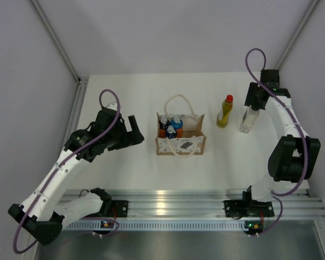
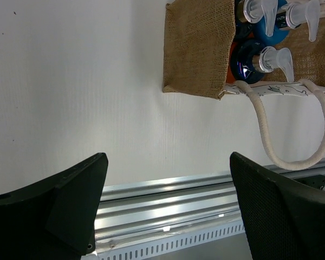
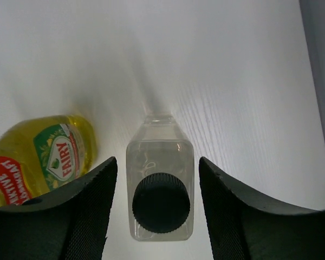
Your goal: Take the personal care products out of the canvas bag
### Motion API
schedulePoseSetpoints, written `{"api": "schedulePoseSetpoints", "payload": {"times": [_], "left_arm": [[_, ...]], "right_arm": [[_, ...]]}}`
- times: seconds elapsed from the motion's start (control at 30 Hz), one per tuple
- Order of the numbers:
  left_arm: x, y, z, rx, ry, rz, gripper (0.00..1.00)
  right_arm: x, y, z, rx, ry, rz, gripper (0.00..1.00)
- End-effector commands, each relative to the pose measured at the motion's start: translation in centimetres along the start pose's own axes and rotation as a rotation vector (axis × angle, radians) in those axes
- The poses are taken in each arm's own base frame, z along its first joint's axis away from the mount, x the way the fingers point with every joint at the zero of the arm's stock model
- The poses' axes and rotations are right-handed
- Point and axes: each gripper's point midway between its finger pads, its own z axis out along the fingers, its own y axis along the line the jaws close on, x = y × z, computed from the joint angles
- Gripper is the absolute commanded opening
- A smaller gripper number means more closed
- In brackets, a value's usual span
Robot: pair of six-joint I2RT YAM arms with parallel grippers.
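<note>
The canvas bag (image 1: 180,143) stands upright mid-table, with three blue and orange bottles with whitish pump tops inside. The slim yellow bottle with the red cap (image 1: 225,111) stands on the table to its right. The whitish bottle with the dark cap (image 1: 246,123) stands further right. My right gripper (image 1: 252,110) is open directly above it. In the right wrist view the fingers (image 3: 86,211) straddle the whitish bottle (image 3: 161,201) with gaps on both sides, and the yellow bottle (image 3: 43,157) is at left. My left gripper (image 1: 132,130) is open and empty, left of the bag.
In the left wrist view my left gripper (image 2: 168,208) hangs over bare table, with the bag's burlap side (image 2: 197,49), the pump bottles (image 2: 260,51) and a rope handle (image 2: 292,157) at upper right. An aluminium rail (image 1: 168,203) runs along the near edge. Walls enclose the table.
</note>
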Motion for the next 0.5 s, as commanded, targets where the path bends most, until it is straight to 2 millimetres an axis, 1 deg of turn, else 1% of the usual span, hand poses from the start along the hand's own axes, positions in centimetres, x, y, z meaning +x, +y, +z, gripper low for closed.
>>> {"api": "schedulePoseSetpoints", "payload": {"times": [0.0, 0.03, 0.07, 0.1, 0.13, 0.17, 0.2, 0.23, 0.27, 0.33, 0.37, 0.4, 0.43, 0.47], "left_arm": [[-0.9, -1.5, -0.5, 0.043, -0.008, -0.013, 0.99], [-1.0, -1.6, -0.3, 0.042, -0.004, -0.010, 0.99], [-1.1, -1.7, -0.3, 0.042, -0.002, -0.010, 0.99], [-1.1, -1.8, 0.1, 0.035, 0.006, -0.010, 0.98], [-1.1, -1.9, 0.2, 0.037, 0.007, -0.011, 0.98], [-1.3, -2.1, 0.4, 0.043, 0.005, -0.013, 0.99], [-1.3, -2.3, 0.7, 0.042, 0.008, -0.014, 0.98], [-1.4, -2.4, 0.8, 0.046, 0.009, -0.022, 0.99], [-1.6, -2.6, 1.0, 0.050, 0.001, -0.028, 0.99], [-1.7, -2.9, 1.5, 0.051, 0.006, -0.039, 0.98], [-1.7, -3.1, 1.7, 0.053, 0.008, -0.044, 0.99], [-1.9, -3.3, 1.8, 0.058, 0.005, -0.047, 0.98], [-2.0, -3.4, 2.0, 0.056, 0.007, -0.054, 0.99], [-2.2, -3.3, 2.0, 0.046, -0.002, -0.057, 0.98]], "right_arm": [[-6.0, -0.5, -4.5, 0.000, -0.124, 0.072, 0.60], [-6.6, -0.8, -5.5, 0.016, -0.129, 0.100, 0.62], [-7.0, -0.5, -6.7, 0.014, -0.138, 0.106, 0.63], [-7.7, -0.5, -8.3, 0.024, -0.157, 0.111, 0.63], [-8.2, -0.1, -9.6, 0.020, -0.181, 0.106, 0.64], [-8.7, 0.6, -11.5, -0.005, -0.222, 0.096, 0.64], [-8.5, 3.7, -13.0, -0.089, -0.241, 0.048, 0.64], [-8.3, 5.4, -14.3, -0.158, -0.256, 0.022, 0.64], [-7.4, 8.8, -16.3, -0.276, -0.268, -0.040, 0.63], [-5.9, 13.0, -18.7, -0.425, -0.275, -0.123, 0.59], [-5.1, 14.7, -20.1, -0.480, -0.286, -0.157, 0.59], [-3.3, 17.6, -21.6, -0.554, -0.269, -0.192, 0.58], [-2.6, 18.9, -22.3, -0.581, -0.265, -0.200, 0.56], [-1.0, 21.2, -23.7, -0.633, -0.255, -0.237, 0.55]]}}
